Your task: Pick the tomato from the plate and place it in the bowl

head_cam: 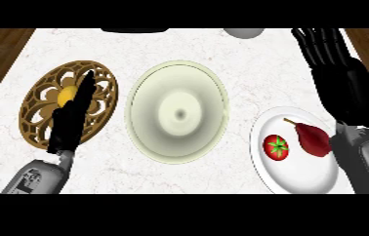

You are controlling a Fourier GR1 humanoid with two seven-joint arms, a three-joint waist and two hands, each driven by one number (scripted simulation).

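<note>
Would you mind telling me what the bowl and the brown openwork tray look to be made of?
The bowl looks like glazed ceramic: pale cream, smooth, with soft sheen. The tray looks like carved wood or woven cane, going by its matte brown colour and cut-through pattern; I cannot tell which.

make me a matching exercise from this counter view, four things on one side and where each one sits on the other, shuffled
Things:
1. tomato
2. bowl
3. trivet
4. left hand

Places:
a. middle of the counter, nothing in it
b. on the white plate, beside the dark red pear
c. stretched out over the brown openwork disc
d. far left of the counter, with a lemon on it

Pairs: 1-b, 2-a, 3-d, 4-c
</note>
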